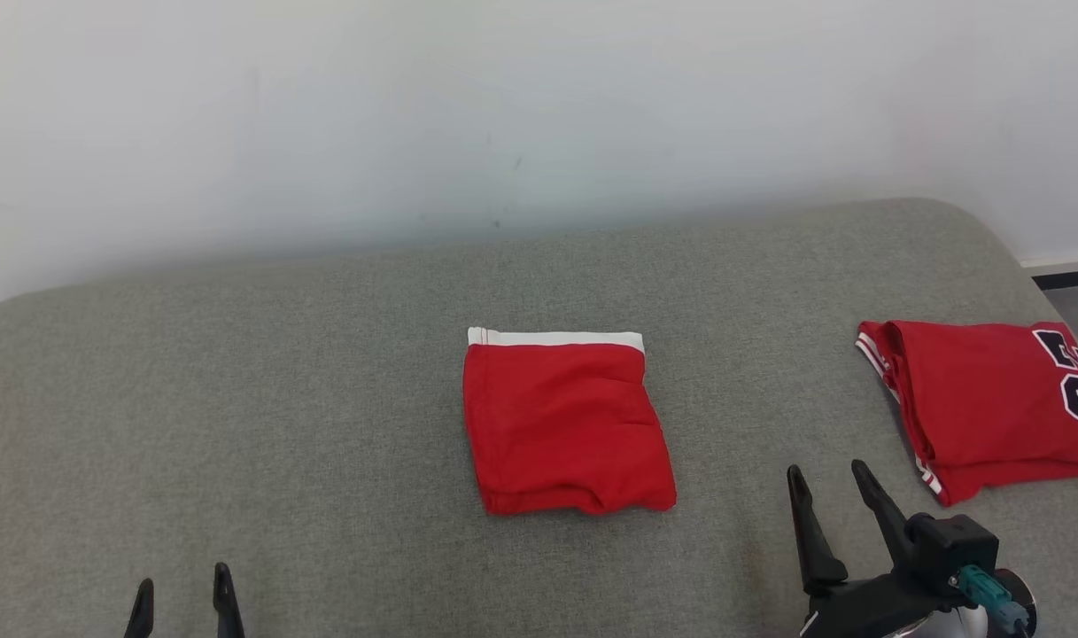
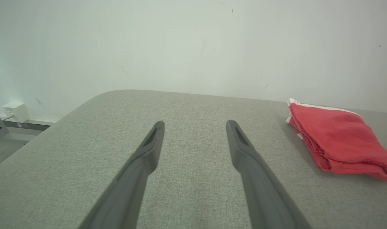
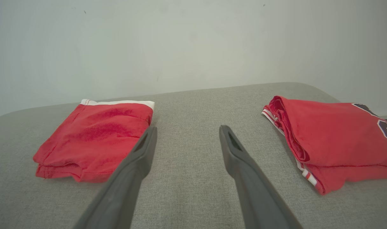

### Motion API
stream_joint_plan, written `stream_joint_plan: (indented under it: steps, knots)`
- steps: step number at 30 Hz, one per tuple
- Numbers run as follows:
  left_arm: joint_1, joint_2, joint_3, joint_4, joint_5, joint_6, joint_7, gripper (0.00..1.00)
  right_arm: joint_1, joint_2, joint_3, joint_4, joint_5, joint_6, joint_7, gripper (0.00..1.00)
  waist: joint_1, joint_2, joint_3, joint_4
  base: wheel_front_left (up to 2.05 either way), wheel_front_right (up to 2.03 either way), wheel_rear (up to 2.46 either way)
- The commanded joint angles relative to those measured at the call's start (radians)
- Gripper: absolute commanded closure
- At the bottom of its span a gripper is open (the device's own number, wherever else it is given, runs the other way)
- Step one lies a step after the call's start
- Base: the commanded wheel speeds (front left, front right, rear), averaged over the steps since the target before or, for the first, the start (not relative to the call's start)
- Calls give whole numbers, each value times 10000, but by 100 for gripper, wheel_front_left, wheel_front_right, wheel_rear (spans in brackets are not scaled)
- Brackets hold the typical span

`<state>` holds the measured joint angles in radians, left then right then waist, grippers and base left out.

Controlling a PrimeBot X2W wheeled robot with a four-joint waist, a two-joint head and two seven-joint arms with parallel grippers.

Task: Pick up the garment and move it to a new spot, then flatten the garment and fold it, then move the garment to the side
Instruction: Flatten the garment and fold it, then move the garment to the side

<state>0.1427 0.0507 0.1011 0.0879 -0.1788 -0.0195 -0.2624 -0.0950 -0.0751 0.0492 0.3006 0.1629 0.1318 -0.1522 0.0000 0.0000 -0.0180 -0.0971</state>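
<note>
Noting the red shorts [image 1: 567, 425] folded flat, my left gripper [image 1: 182, 580] and right gripper [image 1: 828, 470] both spread empty, I judged the sideways move remained, requiring a grasp.

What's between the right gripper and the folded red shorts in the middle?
Nothing; just bare grey cushion between right gripper and folded red shorts, seen in the head view.

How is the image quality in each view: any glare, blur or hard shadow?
Head view: soft, even light; the folded red garment casts a thin shadow. Left wrist view: the left claw, near the lens, looks soft-edged. Right wrist view: no glare; faint shadow under the numbered jersey.
</note>
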Motion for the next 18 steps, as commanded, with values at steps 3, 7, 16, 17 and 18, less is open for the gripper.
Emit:
stream_joint_plan:
  steps: [3, 7, 16, 17, 18]
  knots:
    - [136, -6, 112, 117, 52, -117, -27, 0, 143, -34, 97, 225, 43, -31, -99, 0, 0, 0, -19, -98, 0, 0, 0]
    - [101, -6, 201, 240, -10, -230, -27, 0, 183, 2, 99, 539, 65, -31, -82, 0, 0, 0, 6, -71, 0, 0, 0]
    - [101, -6, 298, 337, 26, -328, -27, 0, 83, 31, 5, 887, 21, -31, -232, 0, 0, 0, -11, -23, 0, 0, 0]
    - [113, -6, 313, 334, 33, -333, -27, 0, 71, 40, 14, 901, 16, -31, -241, 0, 0, 0, -16, -33, 0, 0, 0]
    - [123, -6, 329, 326, 38, -338, -27, 0, 62, 47, 15, 910, 13, -31, -252, 0, 0, 0, -18, -42, 0, 0, 0]
